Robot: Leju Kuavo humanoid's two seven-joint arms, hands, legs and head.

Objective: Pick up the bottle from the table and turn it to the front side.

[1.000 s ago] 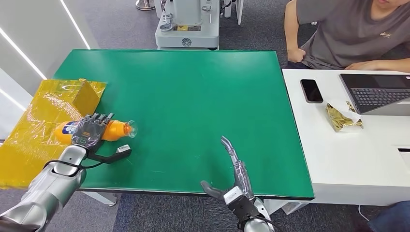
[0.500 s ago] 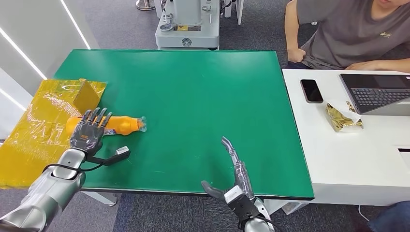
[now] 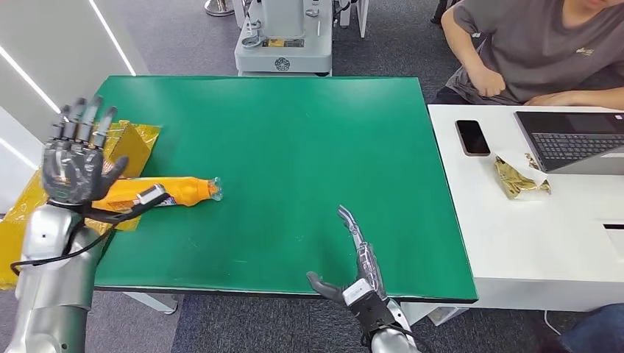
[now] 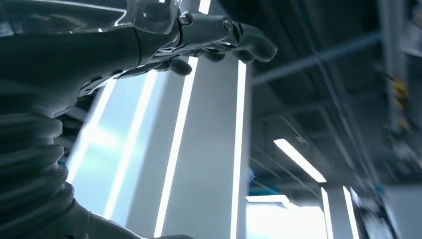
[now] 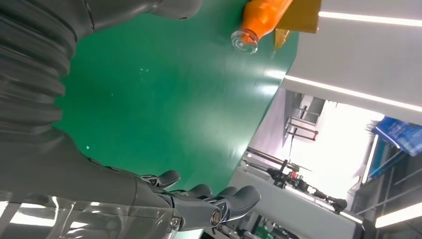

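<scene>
While bottle (image 3: 173,192) lies on its side at left part of green table (image 3: 294,147), neck pointing right, base end over yellow plastic sheet (image 3: 44,213), left hand (image 3: 73,165) hangs raised above it, fingers spread, holding nothing. Right hand (image 3: 357,268) flat over near table edge, fingers straight, thumb out, empty.

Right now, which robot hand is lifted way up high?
The left hand. It is raised above the yellow plastic, fingers spread and empty, while the right hand stays low at the table's near edge.
</scene>
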